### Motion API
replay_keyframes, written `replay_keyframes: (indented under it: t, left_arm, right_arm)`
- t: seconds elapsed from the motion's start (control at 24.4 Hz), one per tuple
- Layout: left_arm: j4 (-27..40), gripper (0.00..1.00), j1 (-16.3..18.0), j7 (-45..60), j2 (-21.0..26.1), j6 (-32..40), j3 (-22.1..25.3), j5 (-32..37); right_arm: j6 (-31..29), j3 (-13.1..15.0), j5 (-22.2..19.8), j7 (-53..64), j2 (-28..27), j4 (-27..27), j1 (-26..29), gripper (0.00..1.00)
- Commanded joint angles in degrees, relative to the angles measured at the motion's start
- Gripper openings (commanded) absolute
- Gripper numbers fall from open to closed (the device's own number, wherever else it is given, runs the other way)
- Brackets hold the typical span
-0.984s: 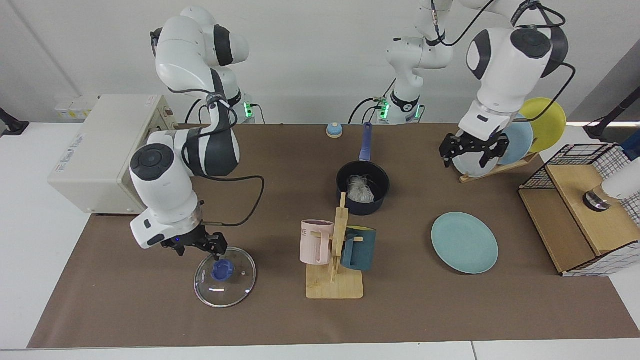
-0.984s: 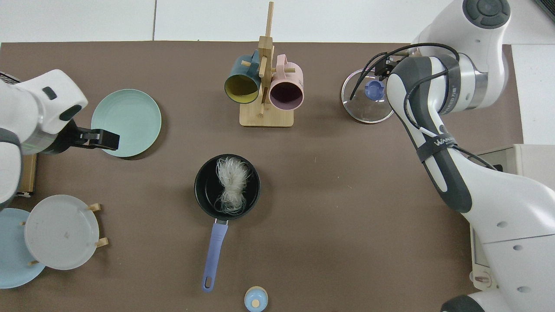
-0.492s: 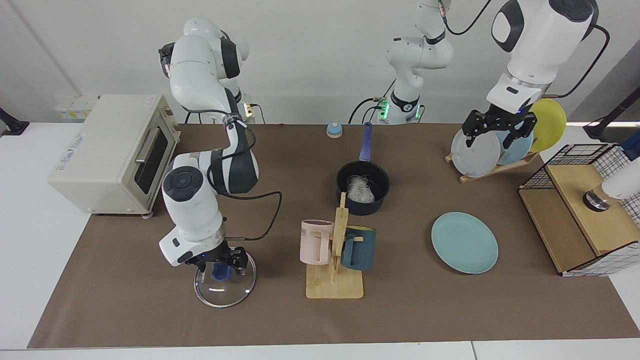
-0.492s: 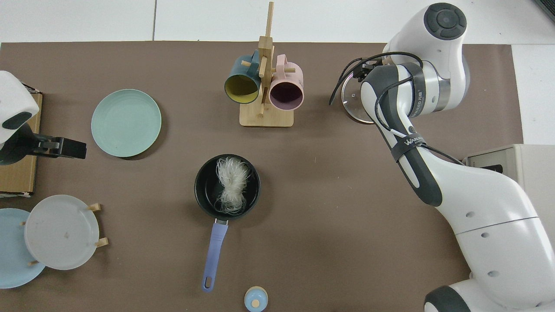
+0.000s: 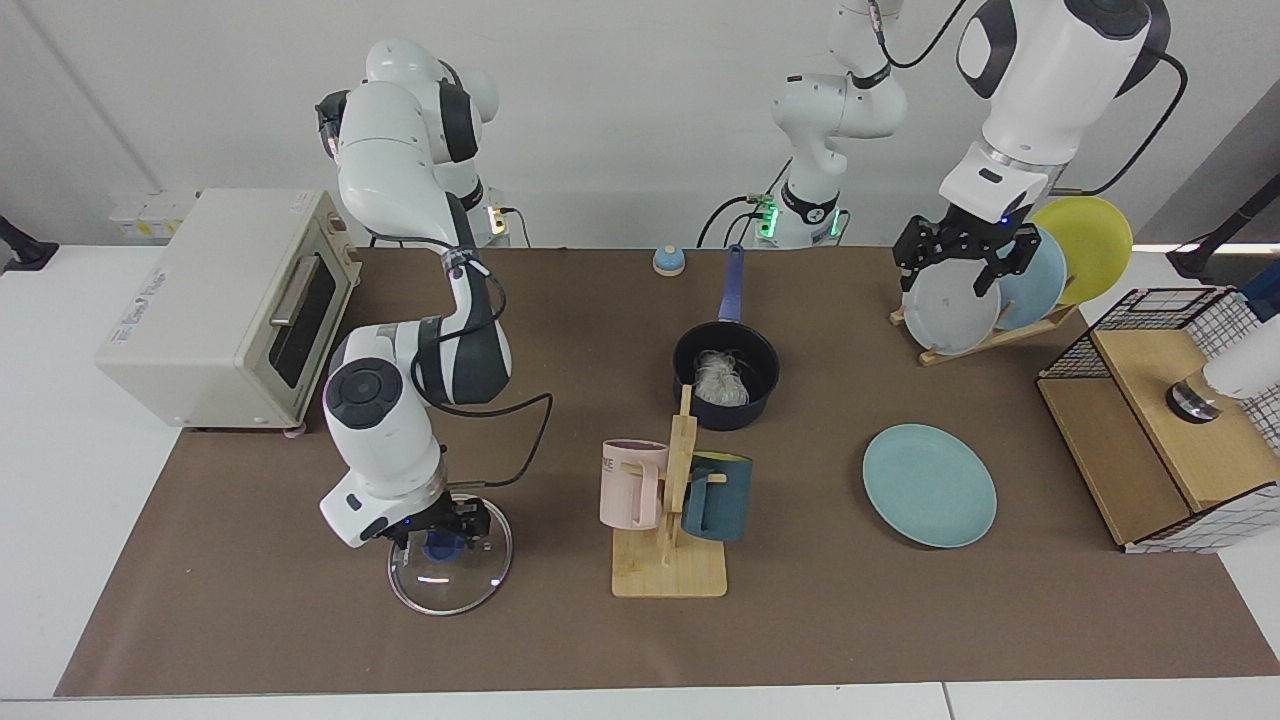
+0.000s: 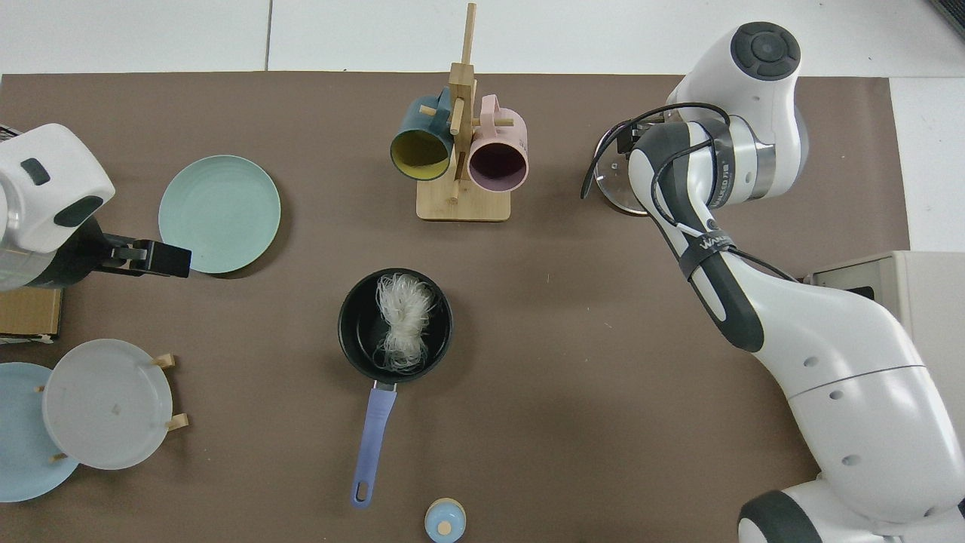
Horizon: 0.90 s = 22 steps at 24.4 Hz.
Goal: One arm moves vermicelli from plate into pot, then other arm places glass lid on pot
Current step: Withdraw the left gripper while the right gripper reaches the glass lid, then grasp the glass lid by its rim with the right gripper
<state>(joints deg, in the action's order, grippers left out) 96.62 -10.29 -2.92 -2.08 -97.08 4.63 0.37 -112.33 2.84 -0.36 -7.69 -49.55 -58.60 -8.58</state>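
Brown mat; pot handle straight toward the arm bases.

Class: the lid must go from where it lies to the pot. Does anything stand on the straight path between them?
Not directly. The mug rack with its two mugs stands near the line from the lid to the pot; the right gripper must lift over or skirt it.

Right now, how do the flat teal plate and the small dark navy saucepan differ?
The flat teal plate lies bare, while the small dark navy saucepan holds the whitish vermicelli tangle. The plate is shallow and wider; the saucepan is deep-walled with a long blue handle. The plate is pale, the saucepan black inside. Both are round, sit on the brown mat, and no gripper touches either.
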Motion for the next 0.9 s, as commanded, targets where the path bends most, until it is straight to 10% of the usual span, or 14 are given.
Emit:
replay_keyframes:
  t: [0.0, 0.29, 0.61, 0.86]
  left_arm:
    - [-0.4, 1.00, 0.3, 0.4, -0.2, 1.3, 1.3, -0.8]
    - [-0.4, 1.00, 0.5, 0.4, -0.2, 1.5, 1.4, -0.5]
    - [-0.4, 1.00, 1.9, 0.5, -0.2, 1.4, 1.4, -0.4]
    - [-0.4, 1.00, 4.3, 0.2, 0.0, 1.2, 0.3, -0.6]
  right_arm:
    - [-3.5, -0.5, 2.6, 3.6, 0.5, -2.8, 0.8, 0.87]
    - [-4.6, -0.5, 3.4, 3.8, 0.6, -3.5, 0.6, 0.80]
    - [-4.4, -0.5, 3.0, 4.3, 0.9, -3.5, 0.6, 0.00]
    - [-3.6, -0.5, 3.2, 3.9, 2.3, -3.5, 0.1, 0.00]
